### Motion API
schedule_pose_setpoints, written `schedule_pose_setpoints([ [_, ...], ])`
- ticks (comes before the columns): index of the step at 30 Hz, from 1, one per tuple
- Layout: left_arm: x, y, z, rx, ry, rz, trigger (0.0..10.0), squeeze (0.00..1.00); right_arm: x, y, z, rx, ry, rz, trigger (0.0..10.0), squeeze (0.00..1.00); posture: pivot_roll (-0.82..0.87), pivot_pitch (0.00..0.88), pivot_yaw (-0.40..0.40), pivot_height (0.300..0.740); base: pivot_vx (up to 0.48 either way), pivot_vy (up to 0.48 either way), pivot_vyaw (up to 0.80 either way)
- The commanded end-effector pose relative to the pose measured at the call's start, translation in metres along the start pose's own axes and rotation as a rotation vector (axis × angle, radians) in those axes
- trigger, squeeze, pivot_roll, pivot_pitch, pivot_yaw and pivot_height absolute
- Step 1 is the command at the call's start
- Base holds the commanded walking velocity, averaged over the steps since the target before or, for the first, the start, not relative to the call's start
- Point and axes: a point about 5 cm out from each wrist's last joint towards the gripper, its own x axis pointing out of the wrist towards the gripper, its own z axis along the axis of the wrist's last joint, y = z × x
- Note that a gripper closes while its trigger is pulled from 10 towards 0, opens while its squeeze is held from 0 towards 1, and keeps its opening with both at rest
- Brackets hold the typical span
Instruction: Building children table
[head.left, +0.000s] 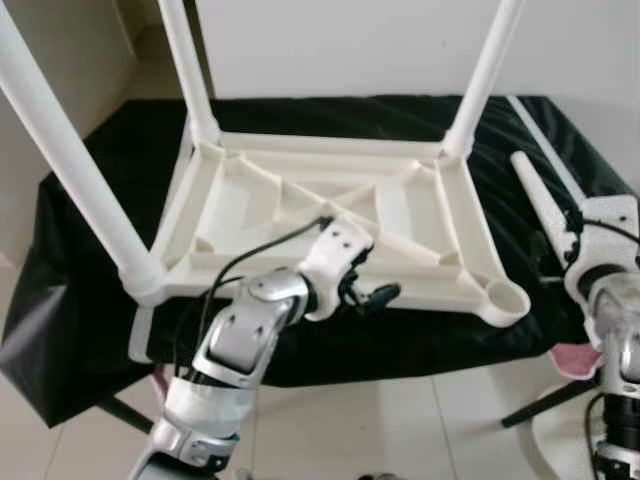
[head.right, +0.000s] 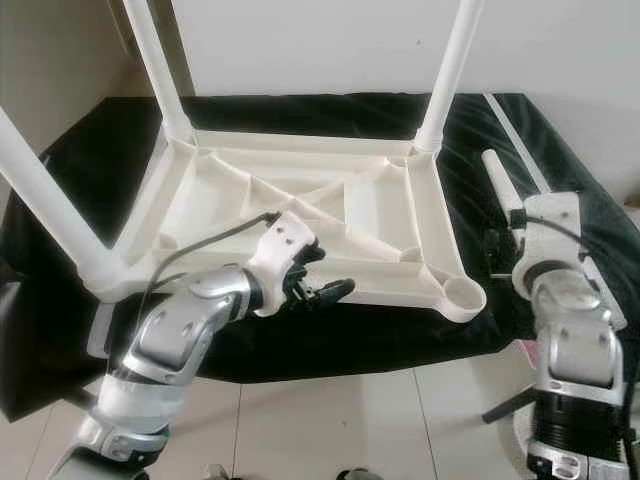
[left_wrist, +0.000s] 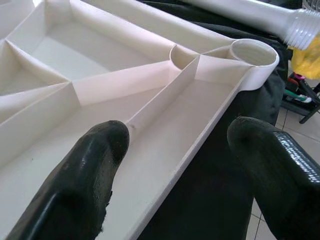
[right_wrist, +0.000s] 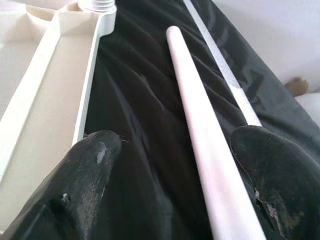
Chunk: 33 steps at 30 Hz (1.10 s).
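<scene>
A white children's table (head.left: 240, 200) lies upside down on a black cloth. Three white legs stand up from its corners: near left (head.left: 70, 170), far left (head.left: 185, 60), far right (head.left: 485, 70). The near right corner socket (head.left: 505, 297) is empty. A loose white leg (head.left: 535, 195) lies on the cloth to the table's right, and its threaded end (left_wrist: 300, 27) points toward the front edge. My left gripper (head.left: 375, 295) hovers open at the table's front rim, one finger over the inside and one outside. My right gripper (right_wrist: 175, 145) is open over the loose leg (right_wrist: 200, 125).
A thin white strip (head.left: 545, 140) lies on the cloth beyond the loose leg. The cloth (head.left: 90, 300) hangs down over the front edge. A pink item (head.left: 575, 360) and a black stand leg (head.left: 545, 400) sit on the tiled floor at right.
</scene>
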Motion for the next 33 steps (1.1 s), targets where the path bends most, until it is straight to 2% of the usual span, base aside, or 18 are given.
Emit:
schedule_pose_setpoints([
  [1, 0.002, 0.003, 0.000, 0.004, 0.000, 0.073, 10.0, 0.00, -0.001, -0.005, -0.005, 0.028, 0.004, -0.030, 10.0, 0.00, -0.08, 0.067, -0.022, 0.740, 0.000, 0.000, 0.00],
  [3, 0.003, 0.001, 0.001, 0.009, -0.008, 0.076, 10.0, 0.00, -0.004, -0.012, -0.019, 0.131, -0.002, -0.097, 10.0, 0.00, -0.07, 0.064, -0.020, 0.740, 0.000, 0.000, 0.00],
  [4, 0.004, 0.000, 0.001, 0.015, -0.011, 0.080, 10.0, 0.00, -0.006, -0.019, -0.026, 0.169, -0.009, -0.168, 10.0, 0.00, -0.08, 0.062, -0.019, 0.740, 0.000, 0.000, 0.00],
  [7, 0.004, -0.002, 0.001, 0.027, -0.011, 0.081, 10.0, 0.00, -0.013, -0.033, -0.037, 0.226, -0.029, -0.286, 10.0, 0.00, -0.07, 0.060, -0.020, 0.740, 0.000, 0.000, 0.00],
  [10, 0.003, -0.003, 0.002, 0.032, -0.015, 0.080, 10.0, 0.00, -0.023, -0.036, -0.043, 0.239, -0.070, -0.307, 10.0, 0.00, -0.07, 0.058, -0.017, 0.740, 0.000, 0.000, 0.00],
  [16, 0.003, -0.003, 0.002, 0.042, -0.023, 0.081, 10.0, 0.00, -0.037, -0.038, -0.056, 0.245, -0.102, -0.290, 10.0, 0.00, -0.07, 0.058, -0.014, 0.740, 0.000, 0.000, 0.00],
  [20, 0.002, -0.004, 0.003, 0.046, -0.028, 0.084, 10.0, 0.00, -0.049, -0.037, -0.066, 0.323, -0.146, -0.246, 10.0, 0.00, -0.07, 0.058, -0.012, 0.740, 0.000, 0.000, 0.00],
  [24, 0.002, -0.004, 0.003, 0.050, -0.030, 0.084, 10.0, 0.00, -0.055, -0.040, -0.068, 0.328, -0.177, -0.259, 10.0, 0.00, -0.07, 0.060, -0.011, 0.740, 0.000, 0.000, 0.00],
  [26, 0.003, -0.004, 0.005, 0.052, -0.035, 0.083, 10.0, 0.00, -0.062, -0.041, -0.075, 0.361, -0.196, -0.239, 10.0, 0.00, -0.08, 0.068, -0.007, 0.740, 0.000, 0.000, 0.00],
  [30, 0.003, -0.004, 0.005, 0.052, -0.036, 0.083, 10.0, 0.00, -0.064, -0.041, -0.076, 0.366, -0.202, -0.227, 10.0, 0.00, -0.08, 0.069, -0.007, 0.740, 0.000, 0.000, 0.00],
  [33, 0.003, -0.003, 0.006, 0.052, -0.041, 0.085, 10.0, 0.00, -0.067, -0.038, -0.084, 0.446, -0.199, -0.176, 10.0, 0.00, -0.08, 0.077, -0.006, 0.740, 0.000, 0.000, 0.00],
])
